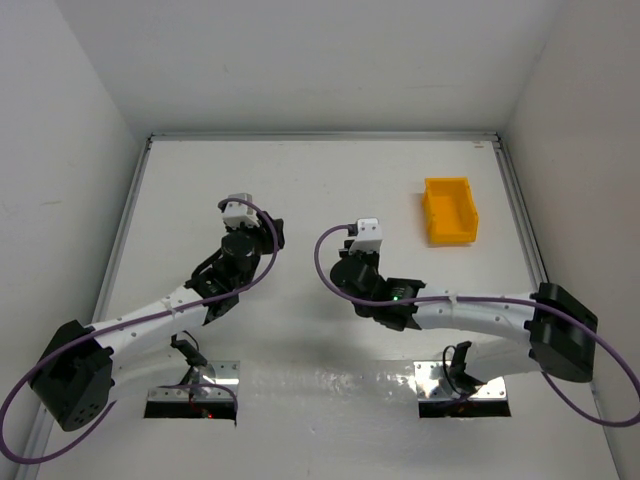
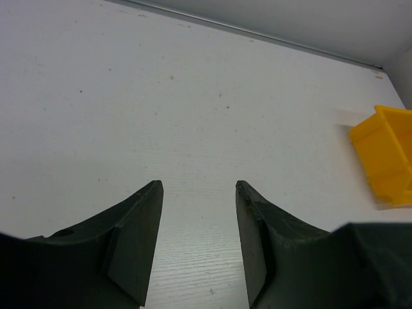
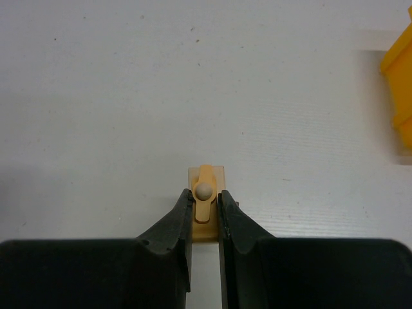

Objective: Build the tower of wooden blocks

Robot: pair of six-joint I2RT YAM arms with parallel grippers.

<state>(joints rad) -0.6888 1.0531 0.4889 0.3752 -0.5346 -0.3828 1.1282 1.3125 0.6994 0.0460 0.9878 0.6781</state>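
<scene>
Right arm (image 1: 480,312) is reaching out over the white worktop (image 1: 300,180), and its right jaws are clenching a small light tan wood block (image 3: 219,179). In the right wrist view the two dark tips are pressing on the block's left and right sides, and its far end is poking out just beyond them. A darker tan strip (image 3: 205,172) is running along the block's top, carrying a small rounded knob (image 3: 204,190) that is sitting right between the tips. The block is hanging well above the worktop; its near end is disappearing between the jaws. From the overhead camera the right wrist is covering the block, so it cannot be made out there. Left arm (image 1: 150,320) is hovering to the left, well apart from the block. Its left jaws are standing released, with bare worktop showing in the gap. The yellow bin (image 1: 450,210) is sitting toward the far right of the worktop, apart from both arms. Both wrist views are cutting it off at their right edge, and in the left one it is looking blurred.
</scene>
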